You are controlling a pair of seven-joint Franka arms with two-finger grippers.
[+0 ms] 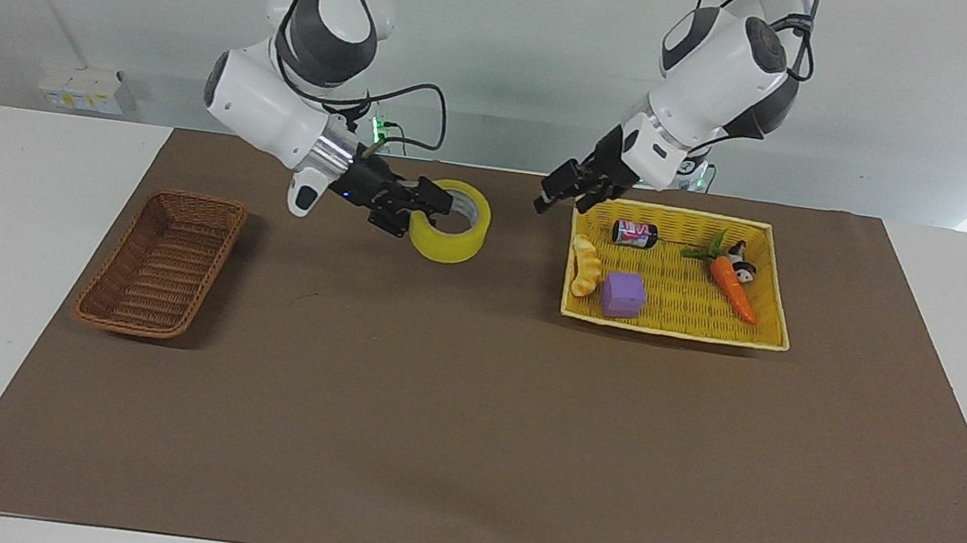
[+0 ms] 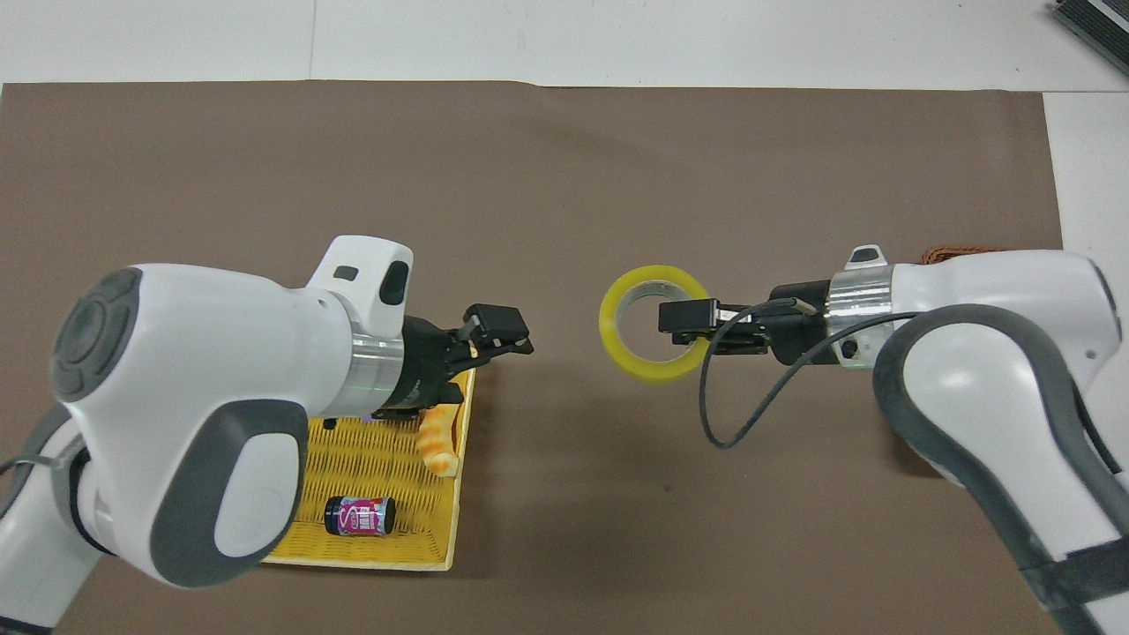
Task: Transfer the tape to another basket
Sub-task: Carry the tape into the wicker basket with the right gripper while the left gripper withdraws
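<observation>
The yellow tape roll [image 1: 449,247] hangs in the air over the brown mat, between the two baskets. My right gripper [image 1: 439,207] is shut on its rim, with one finger inside the ring; this shows in the overhead view too, the gripper [image 2: 686,319] on the tape [image 2: 648,373]. My left gripper [image 1: 569,193] is open and empty, up over the corner of the yellow tray, apart from the tape; it also shows in the overhead view [image 2: 499,331]. The dark brown wicker basket [image 1: 162,262] stands empty at the right arm's end; overhead only a bit of its rim [image 2: 957,254] shows.
The flat yellow tray [image 1: 670,331] at the left arm's end holds a purple cube [image 1: 624,294], a small can [image 1: 634,233], a toy carrot [image 1: 731,283] and a toy bread [image 1: 585,267]. Bare brown mat lies between tray and basket.
</observation>
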